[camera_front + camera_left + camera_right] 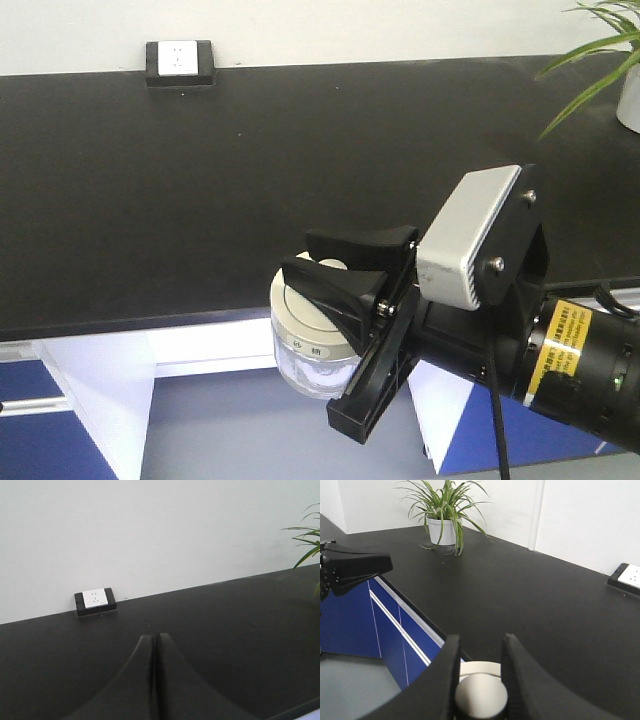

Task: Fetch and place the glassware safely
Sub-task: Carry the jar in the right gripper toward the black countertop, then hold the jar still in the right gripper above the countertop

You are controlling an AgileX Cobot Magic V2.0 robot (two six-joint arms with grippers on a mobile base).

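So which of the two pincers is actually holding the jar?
The right pincer: it is clamped on the lid knob of the jar. The left pincer is shut with nothing in it.

Counter (pixel 200 200) open in the middle, socket (pixel 179 62) at the back wall, plant (pixel 442 527) far right, jar (pixel 298 330) at front edge

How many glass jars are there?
1. The glass jar is gripped at its top by the right end effector, by the black counter's front edge. No others show; some could be hidden.
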